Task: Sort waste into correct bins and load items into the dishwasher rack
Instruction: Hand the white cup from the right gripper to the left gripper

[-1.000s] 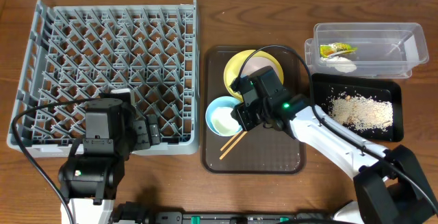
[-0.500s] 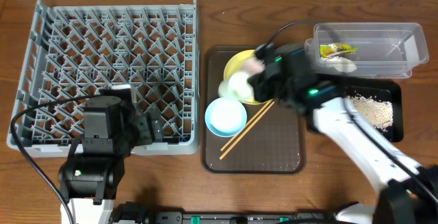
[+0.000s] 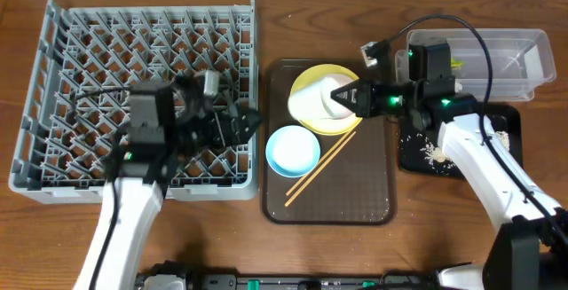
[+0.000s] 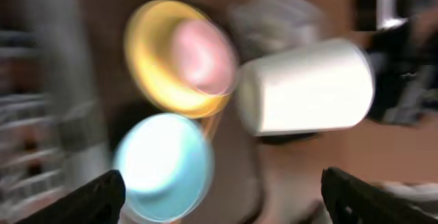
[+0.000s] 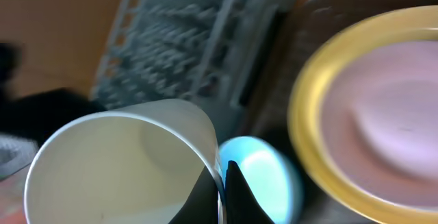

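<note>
- Right end effector (image 3: 348, 97): jaws closed hard on the wall of the small white cup (image 3: 318, 104) at its rim, a dark finger showing on each side of that wall in the right wrist view; cup held clear of the surface, above the yellow plate (image 3: 333, 72) on the brown tray (image 3: 355, 203).
- Cup axis: roughly level, running right to left across the counter (image 3: 417, 237); mouth toward the holding wrist, closed base toward the dishwasher rack (image 3: 106, 50).
- Deciding relation: rack lies to the left of the cup, just past the tray's left edge; left end effector (image 3: 241, 121) stands between them at the rack's right rim, and is the nearer one to the pegs.
- Left end effector: fingers spread wide, nothing between them; its blurred wrist view shows the cup ahead, base first; a hand-over looks likely, though a direct reach by the right arm cannot be ruled out.
- Arm poses: right arm stretched leftward, forearm passing over the black tray (image 3: 408, 161); left arm reaching forward and rightward over the rack.
- Left on the tray: light-blue bowl (image 3: 293, 151); chopsticks (image 3: 321, 166) just beside it.
</note>
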Robot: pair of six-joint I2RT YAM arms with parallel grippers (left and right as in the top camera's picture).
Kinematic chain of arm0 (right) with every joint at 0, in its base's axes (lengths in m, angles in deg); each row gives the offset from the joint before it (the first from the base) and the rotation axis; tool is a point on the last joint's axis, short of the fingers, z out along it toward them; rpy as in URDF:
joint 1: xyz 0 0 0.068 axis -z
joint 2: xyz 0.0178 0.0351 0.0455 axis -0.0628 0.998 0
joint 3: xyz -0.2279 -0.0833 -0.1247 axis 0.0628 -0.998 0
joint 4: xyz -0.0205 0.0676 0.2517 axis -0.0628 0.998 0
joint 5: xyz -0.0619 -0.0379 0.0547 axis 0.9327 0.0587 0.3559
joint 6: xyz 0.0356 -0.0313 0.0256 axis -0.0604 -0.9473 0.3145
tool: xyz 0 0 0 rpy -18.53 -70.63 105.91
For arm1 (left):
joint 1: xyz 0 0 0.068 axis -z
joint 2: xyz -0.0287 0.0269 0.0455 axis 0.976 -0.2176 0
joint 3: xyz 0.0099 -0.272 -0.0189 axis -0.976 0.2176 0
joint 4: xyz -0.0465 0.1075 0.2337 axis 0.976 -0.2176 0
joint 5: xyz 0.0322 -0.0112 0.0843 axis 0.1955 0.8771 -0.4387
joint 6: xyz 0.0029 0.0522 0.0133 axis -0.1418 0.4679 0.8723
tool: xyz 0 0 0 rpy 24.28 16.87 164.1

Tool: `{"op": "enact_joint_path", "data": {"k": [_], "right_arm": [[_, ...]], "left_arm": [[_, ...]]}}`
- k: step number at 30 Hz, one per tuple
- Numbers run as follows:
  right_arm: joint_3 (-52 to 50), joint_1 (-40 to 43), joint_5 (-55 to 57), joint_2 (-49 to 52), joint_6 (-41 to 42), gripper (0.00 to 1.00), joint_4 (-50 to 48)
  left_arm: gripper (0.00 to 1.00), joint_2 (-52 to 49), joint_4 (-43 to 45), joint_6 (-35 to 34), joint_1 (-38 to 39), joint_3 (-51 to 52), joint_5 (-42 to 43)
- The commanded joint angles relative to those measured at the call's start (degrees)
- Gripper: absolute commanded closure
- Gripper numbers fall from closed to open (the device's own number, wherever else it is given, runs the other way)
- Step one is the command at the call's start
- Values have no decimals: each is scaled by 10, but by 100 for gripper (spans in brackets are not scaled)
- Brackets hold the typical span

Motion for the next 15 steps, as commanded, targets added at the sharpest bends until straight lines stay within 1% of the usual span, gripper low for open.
{"op": "enact_joint_path", "data": {"k": [1,4,6,8,15], "right_arm": [[2,-9,-149,16,8,99,-30],[2,-15,-181,23,36,99,-65],[2,-18,-188,24,38,99,-79],[2,-21,-198,24,43,99,-95],[2,-27,-203,24,68,99,-144]], "left_arm": [[7,-52,57,-64,-1,-11,190],[7,-101,147,-131,-1,-11,268],[7,-123,197,-174,0,-11,301],[7,-137,230,-201,6,-11,314],[7,-143,300,-255,49,-11,316]]}}
